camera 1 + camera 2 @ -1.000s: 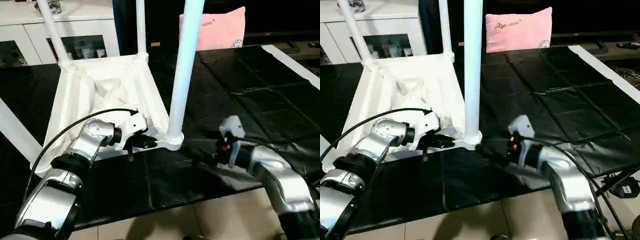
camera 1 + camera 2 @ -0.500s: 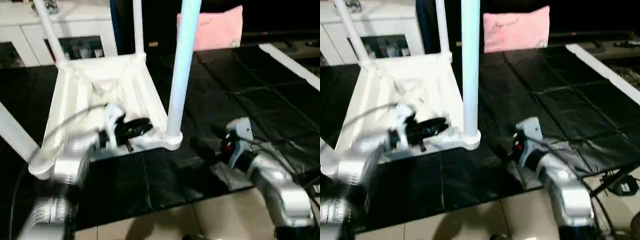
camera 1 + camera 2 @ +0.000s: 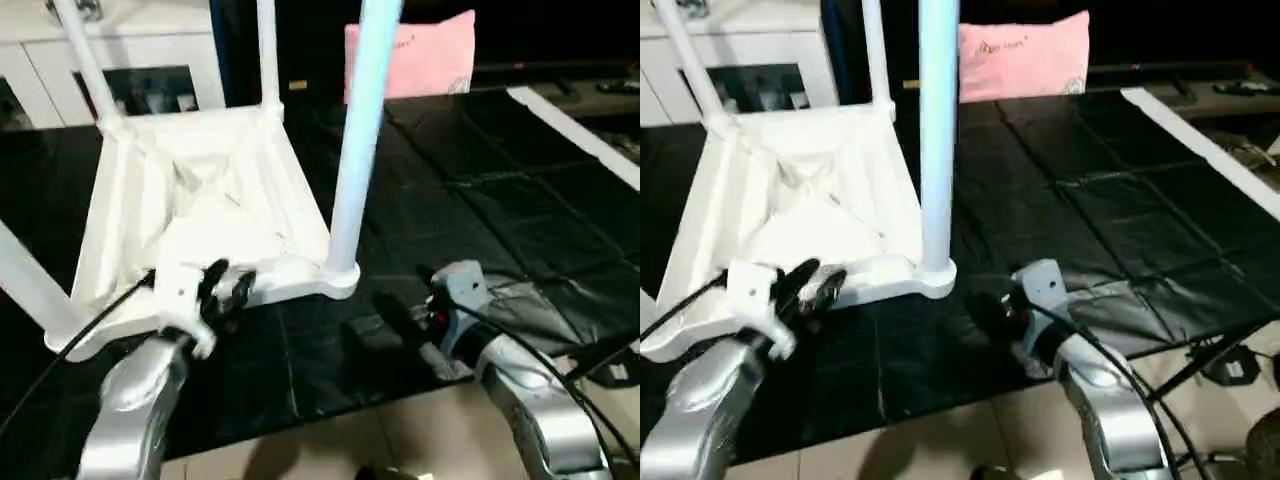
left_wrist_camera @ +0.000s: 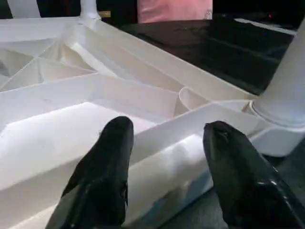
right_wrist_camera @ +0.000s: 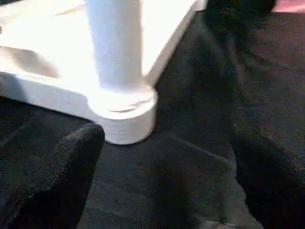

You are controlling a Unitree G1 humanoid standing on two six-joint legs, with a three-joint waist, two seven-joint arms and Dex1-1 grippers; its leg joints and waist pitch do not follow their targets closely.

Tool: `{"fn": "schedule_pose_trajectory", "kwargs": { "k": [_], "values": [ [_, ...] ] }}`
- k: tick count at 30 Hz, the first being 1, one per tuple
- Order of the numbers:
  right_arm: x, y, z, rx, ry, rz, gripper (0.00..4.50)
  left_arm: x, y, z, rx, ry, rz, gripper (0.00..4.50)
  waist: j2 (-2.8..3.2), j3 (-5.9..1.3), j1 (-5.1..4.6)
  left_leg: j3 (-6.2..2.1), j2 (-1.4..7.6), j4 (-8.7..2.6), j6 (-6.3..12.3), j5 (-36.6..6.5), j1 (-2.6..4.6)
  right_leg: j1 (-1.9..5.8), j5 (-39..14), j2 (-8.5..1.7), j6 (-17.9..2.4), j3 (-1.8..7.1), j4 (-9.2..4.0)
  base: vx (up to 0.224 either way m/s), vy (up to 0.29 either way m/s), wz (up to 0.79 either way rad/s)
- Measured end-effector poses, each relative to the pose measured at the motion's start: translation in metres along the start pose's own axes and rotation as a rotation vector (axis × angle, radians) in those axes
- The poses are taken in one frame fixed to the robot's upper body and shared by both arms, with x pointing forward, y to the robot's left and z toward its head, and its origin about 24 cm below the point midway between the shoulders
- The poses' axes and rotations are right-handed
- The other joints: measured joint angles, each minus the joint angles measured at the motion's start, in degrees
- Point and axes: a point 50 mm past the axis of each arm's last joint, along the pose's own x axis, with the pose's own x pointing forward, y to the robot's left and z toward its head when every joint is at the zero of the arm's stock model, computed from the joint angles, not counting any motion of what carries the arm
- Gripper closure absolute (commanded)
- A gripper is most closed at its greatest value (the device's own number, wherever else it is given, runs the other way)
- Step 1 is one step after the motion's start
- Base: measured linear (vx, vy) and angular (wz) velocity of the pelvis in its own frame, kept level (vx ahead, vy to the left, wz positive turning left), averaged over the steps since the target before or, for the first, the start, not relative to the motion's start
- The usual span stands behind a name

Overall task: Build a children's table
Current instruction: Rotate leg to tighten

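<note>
surface (image 3: 470,190): black sheeting in taped panels, white strip along far right edge | on it: upturned white tabletop (image 3: 190,200), ribbed underside up, legs standing in its corner sockets | pink cushion (image 3: 425,55) at the back edge | tiled floor (image 3: 400,445) below the near edge

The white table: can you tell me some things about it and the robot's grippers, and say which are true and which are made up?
1. The tabletop lies upside down on the black mat. True.
2. The left gripper is clamped on a leg. False: its fingers stand apart at the tabletop's rim, holding nothing.
3. The near leg stands upright in a corner socket. True.
4. The right gripper is shut. False: it is wide open, in front of the socket.
5. The pillow is blue. False: it is pink.
</note>
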Motion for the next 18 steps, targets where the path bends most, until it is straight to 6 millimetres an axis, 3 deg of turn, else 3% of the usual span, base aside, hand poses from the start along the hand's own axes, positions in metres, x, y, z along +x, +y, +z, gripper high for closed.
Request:
{"fn": "schedule_pose_trajectory", "kwargs": {
  "k": [9, 13, 15, 16, 17, 18],
  "values": [
    [0.004, 0.004, 0.005, 0.000, -0.055, -0.025, 0.00, -0.001, 0.001, 0.000, -0.004, 0.001, 0.106, 1.06, -0.12, -0.08, 0.15, -0.10, -0.08, -0.06, 0.01, 0.0, -0.12, 0.11, 0.1, -0.02, 0.2, 0.07, -0.08, 0.000, 0.000, 0.00],
    [0.001, 0.000, 0.001, -0.049, -0.029, -0.034, 0.00, -0.001, 0.000, -0.001, 0.009, 0.008, 0.125, 0.73, 0.63, 0.00, -0.34, -4.19, -0.62, 0.93, 0.13, 0.1, -2.18, 1.12, -0.2, -0.60, 0.1, -3.31, -0.11, 0.003, -0.018, 0.34],
    [0.003, 0.003, 0.000, -0.045, -0.033, -0.023, 0.00, -0.002, 0.000, -0.003, -0.001, 0.013, 0.136, 0.70, 1.21, 0.27, -0.46, -6.34, -0.61, 1.30, 0.03, 0.1, -3.03, 1.61, -0.5, -0.19, -0.4, -4.33, 0.09, 0.011, -0.070, 0.44],
    [0.004, 0.006, -0.001, -0.033, -0.036, -0.010, 0.00, -0.003, 0.001, -0.004, -0.019, 0.013, 0.149, 0.44, 1.30, 0.37, -0.54, -7.90, -0.73, 1.30, -0.02, 0.2, -3.04, 1.72, -1.4, 0.10, -1.6, -4.46, 1.15, 0.015, -0.099, 0.45],
    [0.005, 0.009, -0.001, -0.014, -0.045, 0.002, 0.00, -0.005, 0.002, -0.005, -0.020, 0.017, 0.159, 0.44, 1.24, 0.37, -0.66, -7.99, -0.51, 1.31, 0.11, 0.3, -2.37, 1.63, -2.4, 0.41, -2.9, -3.80, 2.21, 0.077, -0.131, 0.49],
    [0.005, 0.010, 0.000, 0.001, -0.056, 0.012, 0.00, -0.007, 0.004, -0.007, -0.021, 0.025, 0.171, 0.35, 1.02, 0.38, -0.59, -6.69, 0.16, 1.36, 0.33, 0.4, -1.95, 1.69, -3.2, 1.01, -3.9, -2.83, 3.21, 0.049, -0.076, 0.26]
  ]
}}
